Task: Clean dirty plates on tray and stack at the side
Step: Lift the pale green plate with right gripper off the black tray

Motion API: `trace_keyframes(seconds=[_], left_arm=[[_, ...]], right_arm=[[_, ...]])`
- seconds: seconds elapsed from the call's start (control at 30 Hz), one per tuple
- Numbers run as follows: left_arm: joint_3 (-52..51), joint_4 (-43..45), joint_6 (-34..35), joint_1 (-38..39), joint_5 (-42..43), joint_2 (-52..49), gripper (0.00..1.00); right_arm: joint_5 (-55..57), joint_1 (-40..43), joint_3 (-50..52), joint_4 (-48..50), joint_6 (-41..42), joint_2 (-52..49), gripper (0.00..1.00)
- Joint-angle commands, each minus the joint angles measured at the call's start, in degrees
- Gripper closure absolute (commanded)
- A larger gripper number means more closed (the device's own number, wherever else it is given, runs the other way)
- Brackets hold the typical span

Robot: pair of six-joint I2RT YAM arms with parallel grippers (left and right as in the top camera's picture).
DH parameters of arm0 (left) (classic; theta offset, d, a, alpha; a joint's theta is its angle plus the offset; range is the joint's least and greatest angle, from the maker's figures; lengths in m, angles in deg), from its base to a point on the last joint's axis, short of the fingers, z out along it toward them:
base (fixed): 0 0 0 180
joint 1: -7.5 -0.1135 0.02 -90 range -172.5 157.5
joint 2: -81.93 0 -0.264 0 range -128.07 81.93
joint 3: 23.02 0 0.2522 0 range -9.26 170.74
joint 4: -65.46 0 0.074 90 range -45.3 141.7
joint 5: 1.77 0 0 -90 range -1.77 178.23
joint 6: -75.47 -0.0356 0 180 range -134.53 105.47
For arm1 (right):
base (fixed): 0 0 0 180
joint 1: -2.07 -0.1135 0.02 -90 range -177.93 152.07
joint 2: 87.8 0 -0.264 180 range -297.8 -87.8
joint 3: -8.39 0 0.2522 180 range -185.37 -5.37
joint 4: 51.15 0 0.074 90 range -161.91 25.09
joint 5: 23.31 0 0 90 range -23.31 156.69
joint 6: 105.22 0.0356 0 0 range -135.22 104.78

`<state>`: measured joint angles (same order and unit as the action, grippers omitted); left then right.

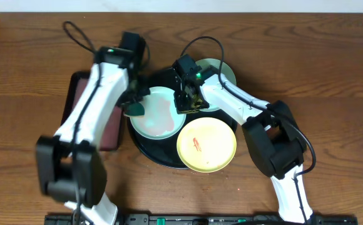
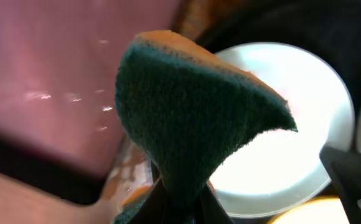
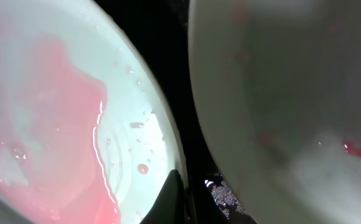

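Note:
The round black tray (image 1: 145,145) holds two plates, and a third lies at its back right. A pale aqua plate (image 1: 158,114) with a wet pink smear lies at the tray's left; it also shows in the right wrist view (image 3: 56,112) and the left wrist view (image 2: 286,149). A second aqua plate (image 1: 222,74) (image 3: 280,93) lies at the back right. The yellow plate (image 1: 206,145) with a red smear lies at the front. My left gripper (image 1: 133,103) (image 2: 180,202) is shut on a green sponge (image 2: 187,112), just above the smeared plate's left edge. My right gripper (image 1: 188,100) (image 3: 177,199) pinches that plate's right rim.
A rectangular black-rimmed tray (image 1: 74,87) with a reddish-brown inside lies left of the round tray, partly under my left arm; it also shows in the left wrist view (image 2: 50,68). Brown wooden table (image 1: 332,75) lies all around.

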<state>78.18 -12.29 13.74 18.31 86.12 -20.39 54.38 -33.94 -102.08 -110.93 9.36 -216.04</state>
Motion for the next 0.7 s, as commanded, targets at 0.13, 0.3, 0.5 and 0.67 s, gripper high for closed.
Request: trace_keyframes(seconds=[0.13, 0.3, 0.5, 0.67], left_arm=[[1.4, -4.4, -3.7, -8.9, -2.0, 5.0, 0.93], [1.4, -4.7, -4.7, -13.8, -2.0, 5.0, 0.92], [1.4, -4.7, -4.7, -16.1, -2.1, 5.0, 0.93], [1.4, -4.3, -4.9, -16.0, -2.1, 5.0, 0.93]], right_arm=[[-15.0, 0.4, 0.0, 1.8, -11.1, -1.2, 0.99], [-15.6, 1.9, 0.0, 1.2, -11.4, 1.7, 0.99], [-12.3, 2.4, 0.0, 0.5, -11.6, 7.7, 0.99], [-0.5, 1.9, 0.0, -1.1, -11.6, 11.7, 0.99]])
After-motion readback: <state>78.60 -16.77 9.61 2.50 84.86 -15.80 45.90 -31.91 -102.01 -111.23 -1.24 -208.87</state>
